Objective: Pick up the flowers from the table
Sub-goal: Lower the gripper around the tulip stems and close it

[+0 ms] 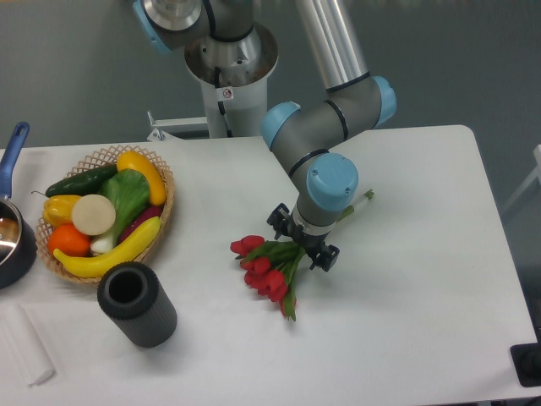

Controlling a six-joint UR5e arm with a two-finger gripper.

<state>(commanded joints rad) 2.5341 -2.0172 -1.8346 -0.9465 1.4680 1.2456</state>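
Observation:
The flowers [269, 269], a bunch of red tulips with green leaves, lie on the white table [406, 304] a little right of its middle. Their stems run up and to the right under my arm, and the stem ends poke out at the arm's far side. My gripper [302, 242] hangs right over the leafy part of the bunch, one finger on each side of it. The fingers stand apart and look open around the stems. Whether they touch the stems is hidden by the wrist.
A wicker basket [161, 222] of fruit and vegetables stands at the left. In front of it stands a dark cylinder [136, 304]. A blue-handled pot [12, 228] sits at the far left edge. The robot base [230, 68] rises at the back.

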